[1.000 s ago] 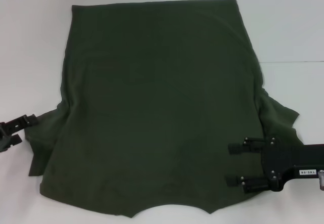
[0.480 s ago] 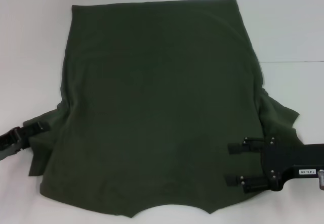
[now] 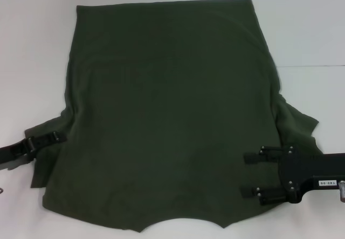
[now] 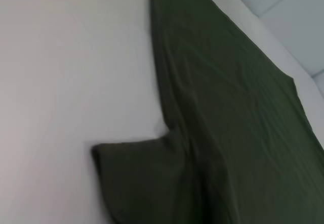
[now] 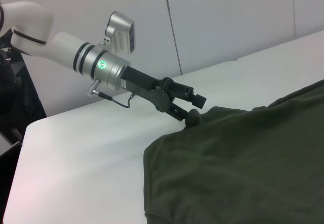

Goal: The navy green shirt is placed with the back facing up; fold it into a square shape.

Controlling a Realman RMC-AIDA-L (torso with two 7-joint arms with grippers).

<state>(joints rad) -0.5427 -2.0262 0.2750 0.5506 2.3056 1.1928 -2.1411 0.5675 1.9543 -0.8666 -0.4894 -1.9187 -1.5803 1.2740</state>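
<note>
The navy green shirt [image 3: 167, 115] lies spread flat on the white table, plain back up, with its hem at the far side. My left gripper [image 3: 53, 137] is at the shirt's left sleeve [image 3: 46, 158], low over its edge. From the right wrist view, the left gripper [image 5: 191, 107] is open, its lower finger touching the sleeve's raised fold. The left wrist view holds the sleeve [image 4: 136, 178] and the shirt's side edge. Over the shirt's near right part, beside the right sleeve [image 3: 296, 123], hovers my right gripper [image 3: 249, 174], open with nothing between its fingers.
The white table [image 3: 312, 28] shows bare surface on both sides of the shirt and beyond the hem. A seam [image 3: 315, 66] crosses the table on the right. In the right wrist view the table's edge [image 5: 20, 148] lies behind the left arm, with wall panels beyond.
My left gripper has slid rightward from the bare table onto the left sleeve's edge. The right arm and the shirt have not moved.
</note>
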